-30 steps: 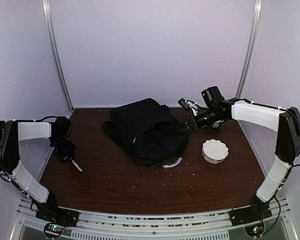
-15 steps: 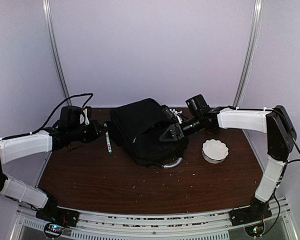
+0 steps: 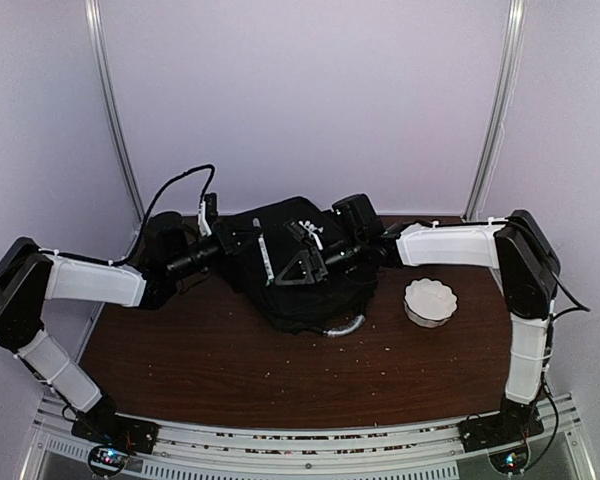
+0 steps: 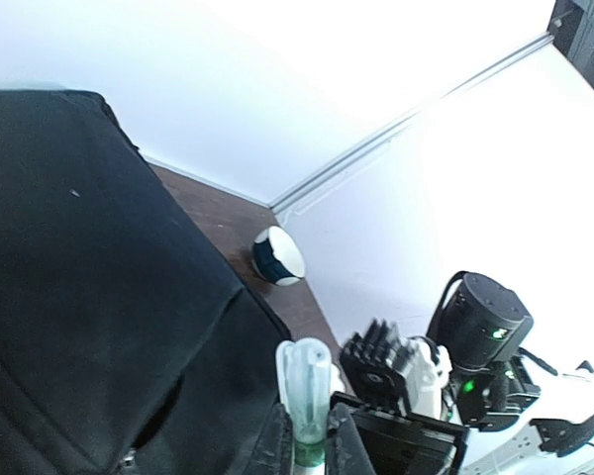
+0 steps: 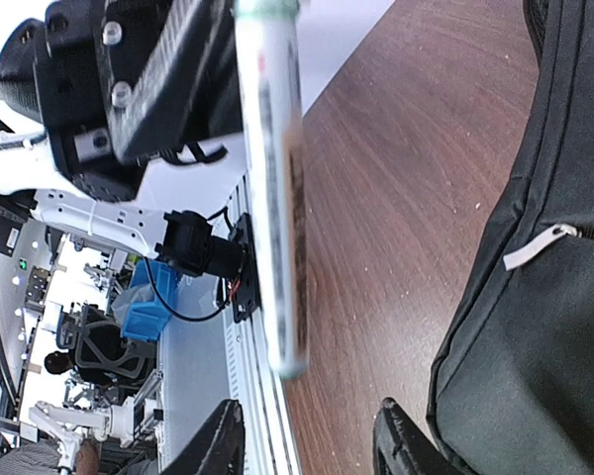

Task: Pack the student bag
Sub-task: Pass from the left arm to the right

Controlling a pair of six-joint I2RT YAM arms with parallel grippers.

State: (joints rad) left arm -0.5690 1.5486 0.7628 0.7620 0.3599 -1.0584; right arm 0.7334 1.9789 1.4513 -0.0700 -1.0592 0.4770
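Note:
The student bag [image 3: 300, 290] lies on the brown table, a large black backpack with a silver handle [image 3: 346, 327] at its near edge. My left gripper [image 3: 250, 240] hovers over the bag's left part, shut on a white marker with a green cap [image 3: 267, 262]. The left wrist view shows that marker [image 4: 310, 396] pinched between the fingers, beside the bag [image 4: 79, 297]. My right gripper [image 3: 288, 264] faces it from the right, open. In the right wrist view the marker [image 5: 274, 208] hangs just ahead of the right gripper [image 5: 307, 445], touching neither finger.
A white scalloped bowl [image 3: 430, 300] stands right of the bag. A grey zip pull [image 5: 539, 245] lies on the bag's side. Bare table [image 3: 230, 370] runs in front. Walls and metal rails close the back and sides.
My left arm swung from the table's left side to above the bag, carrying the marker. My right gripper moved left over the bag to meet it and its jaws widened.

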